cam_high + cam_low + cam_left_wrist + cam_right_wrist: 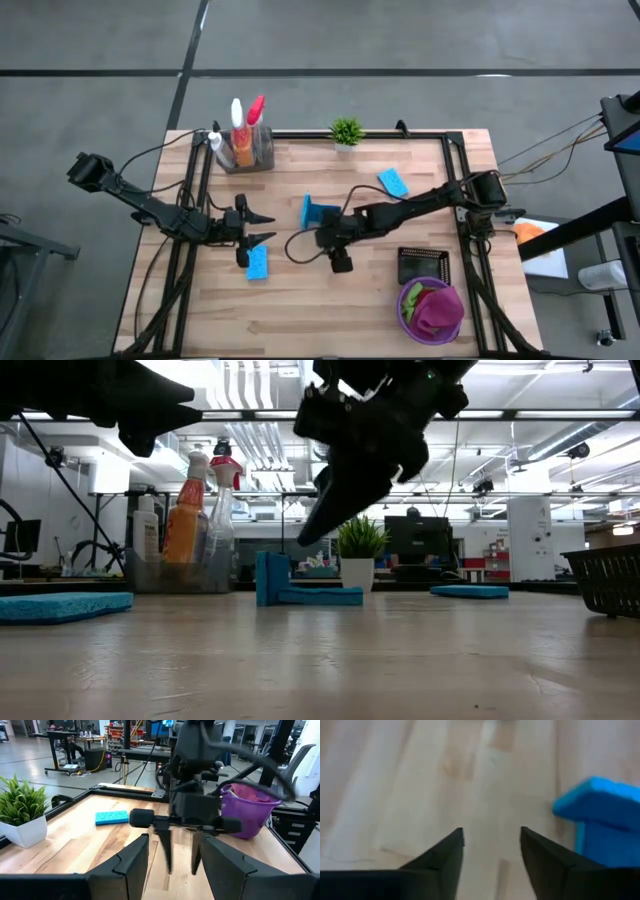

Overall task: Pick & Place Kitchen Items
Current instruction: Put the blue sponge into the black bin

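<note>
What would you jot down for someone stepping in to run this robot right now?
Left gripper: open, empty, above the table beside a blue sponge.
Right gripper: open, empty, above bare wood beside two blue sponges, one upright against the other.
A fourth sponge lies toward the far right.
Spray bottles stand in a clear holder at the far left corner.
Done: cloths are in the purple basket.
Left: sponges and bottles apparently still to place; the destination is unclear.

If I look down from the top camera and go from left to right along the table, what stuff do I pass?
Clear tub of spray bottles → flat blue sponge → tiny green potted plant → slanted blue sponge → purple basket of cloths.
</note>
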